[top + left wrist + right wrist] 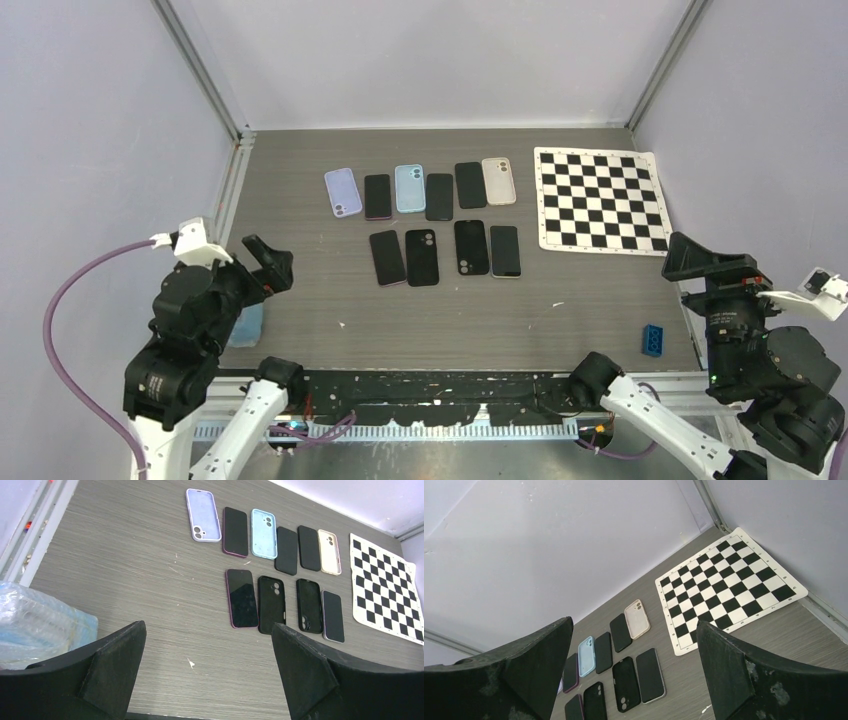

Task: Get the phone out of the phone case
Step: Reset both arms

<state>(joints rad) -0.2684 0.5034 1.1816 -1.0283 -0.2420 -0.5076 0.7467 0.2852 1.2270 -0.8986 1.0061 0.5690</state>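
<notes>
1. The tabletop (600, 300) is grey with a wood grain and a few pale flecks. Pale lilac walls (420, 60) close it on three sides, with metal rails (200, 70) running up the far corners.
2. A checkerboard mat (600, 200) lies flat at the far right. A blue brick (654, 340) sits by the right edge, and a plastic-wrapped packet (40, 620) sits at the left, just beside my left arm.
3. Ten phones and cases lie flat in two rows mid-table, side by side.
4. In the back row, from the left, are a lilac case (203, 515), a dark-rimmed phone (235, 531), a light blue case (263, 533), two plain black slabs (286, 550) and a cream case (329, 551).
5. In the front row are a plum-rimmed phone (241, 598) with its screen up, two black cases (271, 605) showing camera cut-outs, and a pale-rimmed phone (333, 616) with its screen up.
6. The rimmed ones look like bare phones. I cannot tell which case is mine to strip.
7. My left gripper (208, 626) has its fingers spread wide with nothing between them, well short of the rows.
8. My right gripper (635, 622) is likewise spread wide and holding nothing, off by the right edge.
</notes>
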